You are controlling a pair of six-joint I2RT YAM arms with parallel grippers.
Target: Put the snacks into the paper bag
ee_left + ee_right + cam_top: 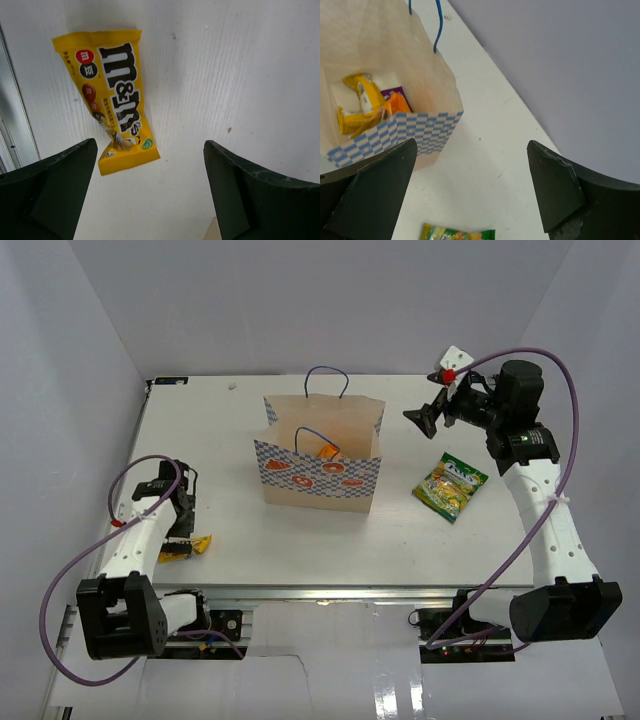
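**Snacks partly bagged, two packets left out**

Snacks lay at the bottom of the paper bag: yellow bar wrappers, an orange pouch and a small purple packet beside it. The bag stood upright near the middle of the tabletop, its mouth gaping and its blue cord handles raised, so packets could be dropped in from above.

Two snacks were not yet inside. A green-yellow pouch lay flat on the tabletop to the right of the bag, well apart from it. A yellow M&M's packet lay flat near the front left edge, its wrapper pinched and creased low down.

The right claw hung above the tabletop just right of the bag's mouth, spread wide and holding nothing. From there the green-yellow pouch looked like its nearest target. The left claw was poised over the M&M's packet, fingers spread wide and empty, with the packet off toward one finger rather than centred. It probably needed to shift sideways before closing.
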